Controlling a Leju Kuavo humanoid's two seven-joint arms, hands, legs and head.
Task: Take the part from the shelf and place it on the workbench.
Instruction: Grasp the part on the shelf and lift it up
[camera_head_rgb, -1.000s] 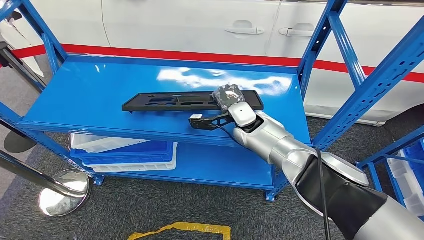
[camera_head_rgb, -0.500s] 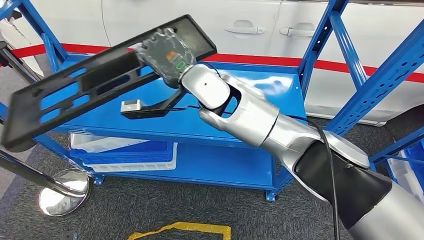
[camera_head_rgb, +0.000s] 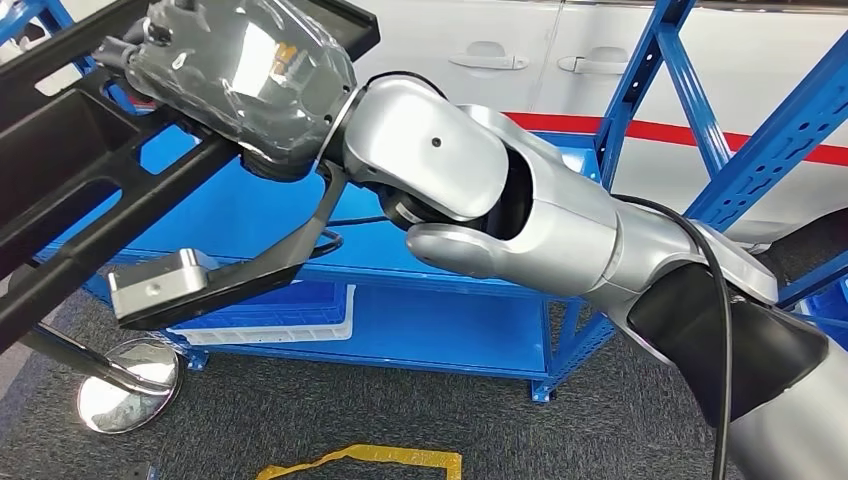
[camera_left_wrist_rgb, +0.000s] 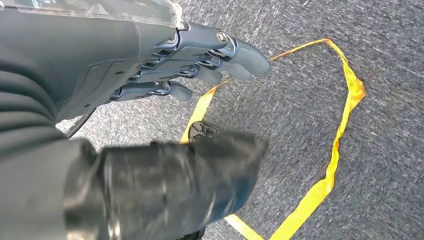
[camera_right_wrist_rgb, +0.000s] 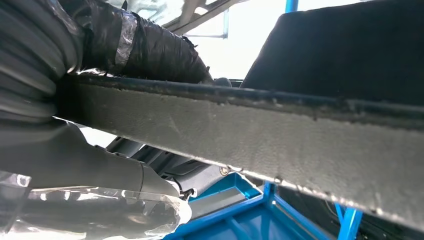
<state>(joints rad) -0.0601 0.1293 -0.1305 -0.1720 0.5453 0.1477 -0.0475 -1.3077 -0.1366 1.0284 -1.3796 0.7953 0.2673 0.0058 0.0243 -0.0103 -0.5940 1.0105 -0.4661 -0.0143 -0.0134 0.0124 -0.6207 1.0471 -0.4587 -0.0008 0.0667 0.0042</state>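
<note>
Head view: right robot hand grips the long black part, lifted high, close to the camera, above the blue shelf. Left wrist view: left robot hand hangs over grey carpet, fingers loosely extended, holding nothing.

Grey carpet floor, yellow tape, white car behind.

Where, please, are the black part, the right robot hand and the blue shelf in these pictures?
black part (camera_head_rgb: 70, 215), head view, on a long bar of its frame.
right robot hand (camera_head_rgb: 245, 80), head view, on the back of its grey cover.
blue shelf (camera_head_rgb: 250, 215), head view, on the bare top deck.
</note>
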